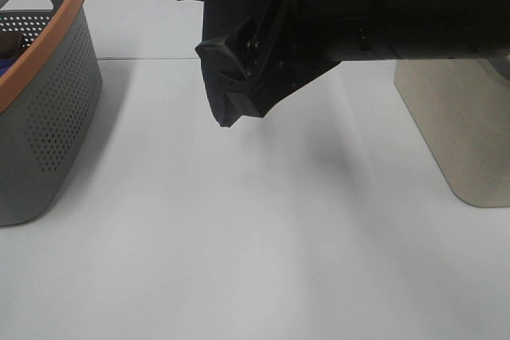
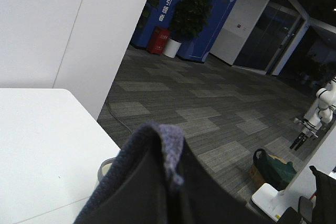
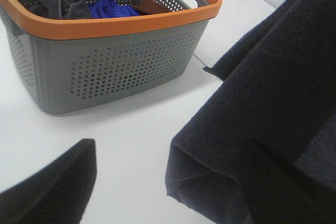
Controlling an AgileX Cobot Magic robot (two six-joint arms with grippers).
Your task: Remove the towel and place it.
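The black right arm (image 1: 382,5) reaches in level from the right, its claw (image 1: 229,76) spread wide beside the hanging towel (image 1: 213,5), while the left claw (image 2: 184,198), lifted high, is clamped closed on a towel fold.

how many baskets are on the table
1: the grey basket with an orange rim, on the left of the table. The beige thing on the right may be another, but its top is hidden.

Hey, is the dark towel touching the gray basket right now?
Apart. The exterior high view shows bare table between the hanging towel and the basket.
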